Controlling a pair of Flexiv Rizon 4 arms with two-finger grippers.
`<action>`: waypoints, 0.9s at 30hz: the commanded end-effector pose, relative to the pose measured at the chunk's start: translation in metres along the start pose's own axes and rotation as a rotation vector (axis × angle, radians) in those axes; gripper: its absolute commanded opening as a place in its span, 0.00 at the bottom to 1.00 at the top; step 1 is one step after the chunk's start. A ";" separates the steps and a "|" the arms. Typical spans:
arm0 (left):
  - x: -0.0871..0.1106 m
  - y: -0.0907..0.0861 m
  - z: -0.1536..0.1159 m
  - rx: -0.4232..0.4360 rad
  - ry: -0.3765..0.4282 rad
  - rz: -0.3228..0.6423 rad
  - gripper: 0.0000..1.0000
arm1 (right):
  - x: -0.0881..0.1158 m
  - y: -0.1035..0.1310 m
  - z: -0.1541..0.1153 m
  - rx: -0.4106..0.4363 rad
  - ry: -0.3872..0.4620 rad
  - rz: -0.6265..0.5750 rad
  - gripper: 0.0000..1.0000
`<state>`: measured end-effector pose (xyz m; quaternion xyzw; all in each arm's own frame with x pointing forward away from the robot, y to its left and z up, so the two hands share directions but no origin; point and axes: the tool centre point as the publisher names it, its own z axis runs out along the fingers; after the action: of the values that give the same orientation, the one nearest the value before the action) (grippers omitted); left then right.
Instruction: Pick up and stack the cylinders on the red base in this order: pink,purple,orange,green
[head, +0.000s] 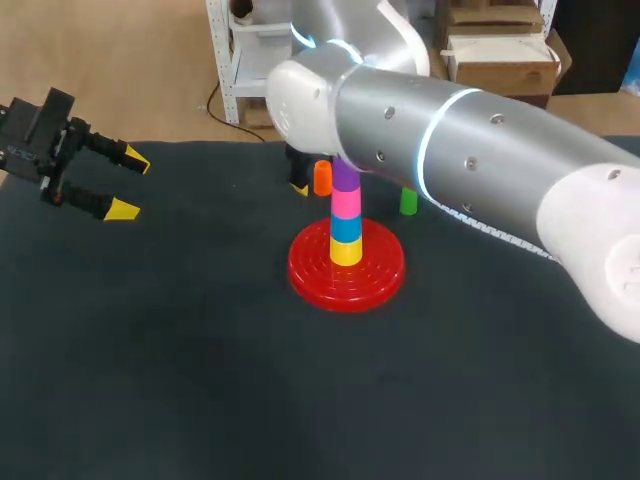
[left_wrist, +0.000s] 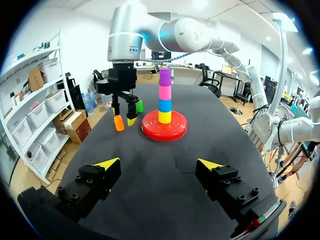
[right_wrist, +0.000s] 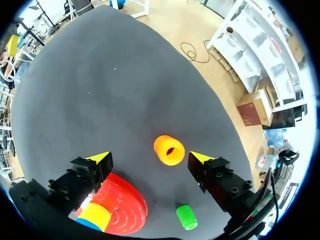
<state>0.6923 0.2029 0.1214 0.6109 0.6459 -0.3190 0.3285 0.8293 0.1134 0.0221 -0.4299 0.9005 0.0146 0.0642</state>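
The red base (head: 300, 268) holds a stack: yellow, blue, pink (head: 346, 203), with purple (head: 346, 177) on top. The orange cylinder (right_wrist: 169, 149) stands on the dark table behind and to the left of the stack. My right gripper (right_wrist: 150, 157) hangs open just above it, one finger on either side, not touching. The green cylinder (head: 408, 200) stands behind and to the right of the base. In the head view my right arm hides most of its own gripper. My left gripper (head: 110, 185) is open and empty at the far left of the table.
The dark table (head: 200, 380) stretches bare in front of the base. My right arm (head: 470, 150) crosses from the right, over the back of the table, passing close above the stack's top and the green cylinder (left_wrist: 139, 106).
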 end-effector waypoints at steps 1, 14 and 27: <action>0.001 0.000 0.000 -0.001 -0.002 0.003 1.00 | -0.013 -0.008 0.003 -0.005 0.208 0.003 1.00; 0.001 0.000 0.000 -0.001 -0.002 0.003 1.00 | -0.018 -0.016 0.003 0.026 0.248 -0.007 0.46; 0.001 0.000 0.000 -0.001 -0.002 0.003 1.00 | -0.017 -0.027 -0.065 0.121 0.088 0.011 0.00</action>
<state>0.6923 0.2030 0.1214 0.6109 0.6459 -0.3190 0.3285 0.8590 0.1078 0.0571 -0.4261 0.8973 -0.0393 0.1081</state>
